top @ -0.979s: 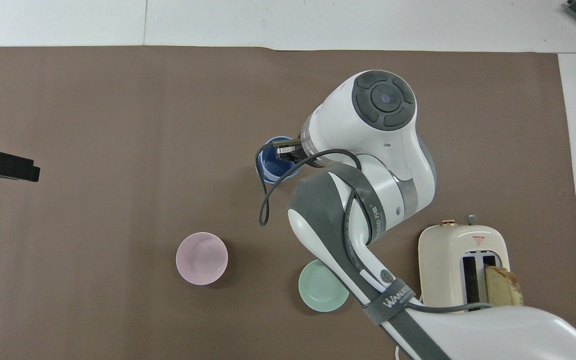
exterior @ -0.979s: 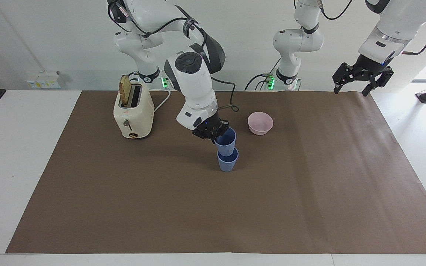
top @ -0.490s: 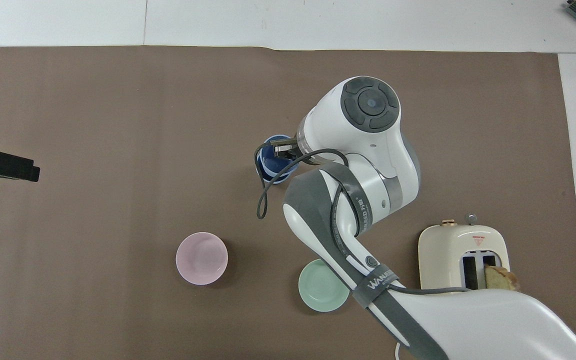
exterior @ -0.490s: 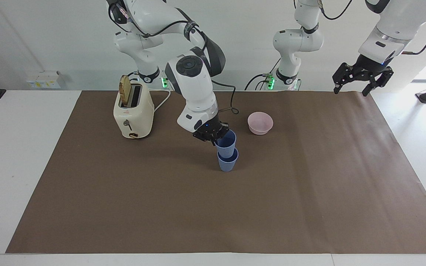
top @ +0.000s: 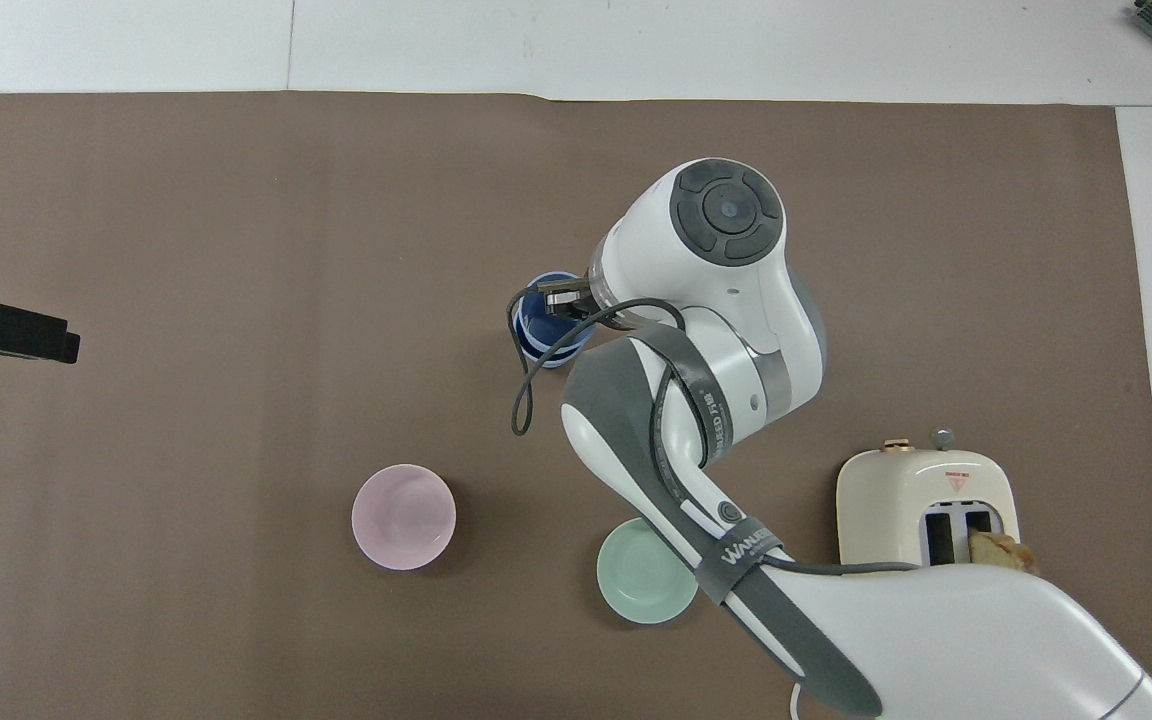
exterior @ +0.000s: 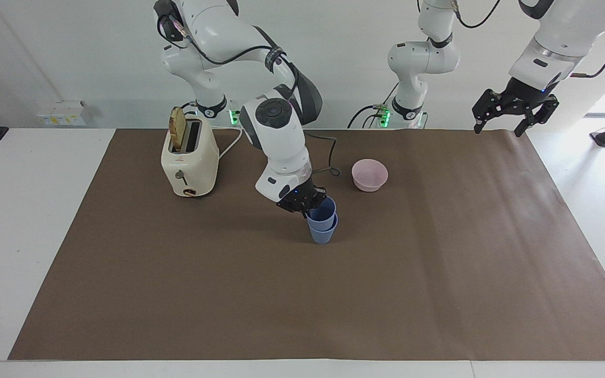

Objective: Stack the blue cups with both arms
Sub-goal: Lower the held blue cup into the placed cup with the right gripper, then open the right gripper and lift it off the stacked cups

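**Blue cups nested near the middle of the table**

The blue cups sit one inside the other: the upper blue cup (exterior: pixel 322 211) rests partway down in the lower blue cup (exterior: pixel 322 234), which stands upright on the brown mat (exterior: pixel 302 294) covering the table (exterior: pixel 19 220). Taking the pink bowl (exterior: pixel 369 175) as the landmark, the stack stands farther from the robots than the bowl and a little toward the right arm's end of the table.

The right tool (exterior: pixel 302 206) is at the stack, its fingers pinched together on the rim of the upper blue cup, on the side facing the toaster (exterior: pixel 189 160). In the overhead view the right tool (top: pixel 564 300) shows at the edge of the cup opening, the arm's white wrist covering part of it.

The left tool (exterior: pixel 512 111) waits raised over the mat, well apart from the pink bowl toward the left arm's end, fingers spread apart and holding nothing.

The toaster, with a slice of bread (exterior: pixel 178 129) standing in one slot, is well apart from the pink bowl toward the right arm's end. A green bowl (top: pixel 644 570) lies beside the pink bowl on that same side, between it and the toaster.
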### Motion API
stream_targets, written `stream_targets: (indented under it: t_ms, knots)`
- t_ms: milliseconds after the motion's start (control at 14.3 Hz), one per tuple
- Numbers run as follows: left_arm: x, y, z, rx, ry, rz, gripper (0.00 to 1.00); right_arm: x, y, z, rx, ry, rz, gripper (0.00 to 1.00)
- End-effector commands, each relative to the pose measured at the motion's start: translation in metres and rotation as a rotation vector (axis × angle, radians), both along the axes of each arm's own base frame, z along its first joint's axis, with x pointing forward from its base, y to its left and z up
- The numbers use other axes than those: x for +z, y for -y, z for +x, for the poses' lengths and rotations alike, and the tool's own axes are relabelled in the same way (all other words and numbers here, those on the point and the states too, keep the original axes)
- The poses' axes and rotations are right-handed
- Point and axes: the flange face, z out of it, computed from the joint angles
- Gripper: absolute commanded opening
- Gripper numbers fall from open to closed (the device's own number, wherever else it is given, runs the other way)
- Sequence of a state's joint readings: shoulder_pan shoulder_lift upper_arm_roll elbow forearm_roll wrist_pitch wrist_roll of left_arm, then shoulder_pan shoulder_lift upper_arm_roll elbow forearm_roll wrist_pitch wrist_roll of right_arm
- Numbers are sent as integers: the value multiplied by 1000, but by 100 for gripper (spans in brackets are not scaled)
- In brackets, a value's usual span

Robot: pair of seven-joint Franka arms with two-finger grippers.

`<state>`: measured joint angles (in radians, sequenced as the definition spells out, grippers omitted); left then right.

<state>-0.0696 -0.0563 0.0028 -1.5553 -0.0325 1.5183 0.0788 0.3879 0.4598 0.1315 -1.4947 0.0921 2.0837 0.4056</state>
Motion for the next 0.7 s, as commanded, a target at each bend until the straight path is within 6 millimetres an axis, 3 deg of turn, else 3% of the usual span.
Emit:
stream_targets:
  t_ms: [0,210,280,350,420,630]
  knots:
    - [5,-3,-4,4,-6,-10,100,-1,-5,-1,-6,17,-4,40]
    - [5,-3,-4,4,-6,-10,100,-1,-5,0,-6,24,-2,57]
    - [5,-3,-4,4,-6,-10,100,-2,-5,0,-6,23,-2,68]
    - [5,-3,-4,4,-6,-10,100,-2,-6,0,-3,25,-5,88]
    - [6,-3,-4,4,-4,-10,100,-1,-6,0,1,30,-14,100]
    - [5,-3,-4,4,-6,-10,100,4,6,4,1,34,-47,100]
